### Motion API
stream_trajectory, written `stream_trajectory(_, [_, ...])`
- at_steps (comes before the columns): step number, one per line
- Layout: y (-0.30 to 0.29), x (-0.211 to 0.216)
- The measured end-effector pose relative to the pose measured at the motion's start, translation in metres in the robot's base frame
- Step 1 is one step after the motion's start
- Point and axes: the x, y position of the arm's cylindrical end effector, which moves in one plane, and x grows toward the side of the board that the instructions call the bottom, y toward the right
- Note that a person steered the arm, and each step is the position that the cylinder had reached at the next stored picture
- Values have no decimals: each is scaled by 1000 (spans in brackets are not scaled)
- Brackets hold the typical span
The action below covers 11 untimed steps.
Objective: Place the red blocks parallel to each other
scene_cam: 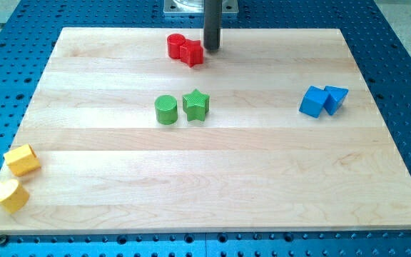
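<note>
Two red blocks sit touching near the view's top centre: a red cylinder (175,46) on the left and a red angular block (192,53) on its right. My tip (211,48) is at the lower end of the dark rod, just right of the red angular block, close to it or touching it; I cannot tell which.
A green cylinder (166,110) and a green star (196,105) stand side by side at the board's middle. A blue cube (312,101) and a blue triangular block (335,98) touch at the right. Two yellow blocks (21,160) (8,194) lie at the wooden board's (262,178) bottom left corner.
</note>
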Motion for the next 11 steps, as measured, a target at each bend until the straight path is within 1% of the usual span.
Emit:
stream_trajectory(1, [-61,31])
stream_trajectory(3, [-133,52])
stream_trajectory(4, [-116,54])
stream_trajectory(5, [-53,50])
stream_trajectory(6, [-53,32])
stream_trajectory(7, [15,16])
stream_trajectory(8, [1,64])
stream_trajectory(9, [-37,66])
stream_trajectory(10, [48,99])
stream_trajectory(11, [60,222])
